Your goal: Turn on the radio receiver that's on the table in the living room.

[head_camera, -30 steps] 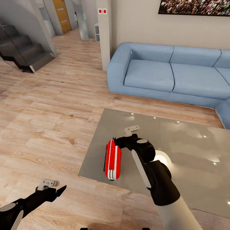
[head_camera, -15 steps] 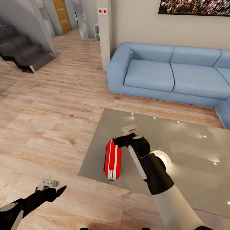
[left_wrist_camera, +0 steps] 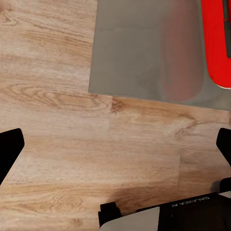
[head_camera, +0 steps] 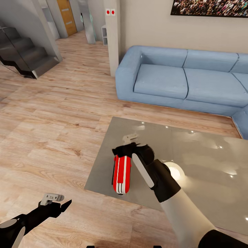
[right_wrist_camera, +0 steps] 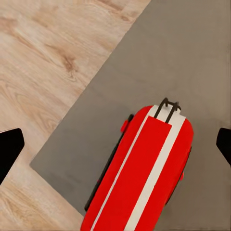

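Observation:
The red radio receiver [head_camera: 121, 174] with white stripes lies lengthwise near the left front corner of the glossy grey-brown table [head_camera: 199, 162]. My right gripper [head_camera: 119, 151] hovers just above the radio's far end, its fingers open. From the right wrist, the radio [right_wrist_camera: 139, 173] and its thin black handle [right_wrist_camera: 167, 108] sit below and between the wide-spread fingertips [right_wrist_camera: 9, 149]. My left gripper [head_camera: 63, 205] hangs low over the wood floor, off the table's front left, open and empty. The left wrist camera catches the table corner [left_wrist_camera: 144, 48] and one red end of the radio [left_wrist_camera: 214, 43].
A long blue corner sofa [head_camera: 172, 79] runs behind the table, under a framed crowd picture [head_camera: 210, 7]. A beige pillar [head_camera: 112, 34] stands left of the sofa. Dark stairs [head_camera: 24, 55] are at the far left. Light plank floor [head_camera: 51, 120] spreads left of the table.
My right arm has swung left, bringing the gripper from beside the radio's far end to over it. The radio and left arm have stayed put.

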`<state>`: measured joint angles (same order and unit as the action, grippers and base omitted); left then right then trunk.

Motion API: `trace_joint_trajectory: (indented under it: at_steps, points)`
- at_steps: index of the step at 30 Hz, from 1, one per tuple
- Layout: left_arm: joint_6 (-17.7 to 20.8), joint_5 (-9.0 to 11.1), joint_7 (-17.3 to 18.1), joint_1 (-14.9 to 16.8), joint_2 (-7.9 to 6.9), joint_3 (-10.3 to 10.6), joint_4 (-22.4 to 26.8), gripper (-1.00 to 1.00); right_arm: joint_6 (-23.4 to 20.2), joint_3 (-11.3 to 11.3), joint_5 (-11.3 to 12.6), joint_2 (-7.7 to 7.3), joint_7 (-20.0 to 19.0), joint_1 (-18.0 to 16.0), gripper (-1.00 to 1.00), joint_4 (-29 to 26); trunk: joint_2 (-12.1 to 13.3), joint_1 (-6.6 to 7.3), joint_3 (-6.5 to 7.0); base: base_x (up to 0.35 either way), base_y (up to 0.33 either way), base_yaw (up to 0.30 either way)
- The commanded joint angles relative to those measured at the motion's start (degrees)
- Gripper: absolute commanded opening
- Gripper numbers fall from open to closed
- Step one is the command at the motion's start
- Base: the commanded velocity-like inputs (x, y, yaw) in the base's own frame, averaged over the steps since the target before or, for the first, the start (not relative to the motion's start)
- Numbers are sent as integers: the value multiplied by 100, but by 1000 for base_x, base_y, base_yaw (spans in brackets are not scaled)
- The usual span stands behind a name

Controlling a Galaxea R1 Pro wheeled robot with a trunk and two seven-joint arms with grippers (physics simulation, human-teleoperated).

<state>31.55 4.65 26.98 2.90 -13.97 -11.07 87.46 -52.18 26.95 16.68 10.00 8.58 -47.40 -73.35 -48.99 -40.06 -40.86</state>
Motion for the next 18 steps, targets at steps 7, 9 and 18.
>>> trace_joint_trajectory:
  at_steps: [7, 9, 18]
  points:
    - [0, 0, 0, 0, 0, 0, 1, 100, 188, 12, 42, 0, 48, -6, 100, 346, 0, 0, 0, 0, 0, 0]
    - [0, 0, 0, 0, 0, 0, 1, 100, 194, 12, 44, 0, 52, -6, 100, 368, 0, 0, 0, 0, 0, 0]
    - [0, 0, 0, 1, 0, 0, -1, 100, 266, 117, 39, 0, 56, -7, 100, 584, 0, 0, 0, 0, 0, 0]
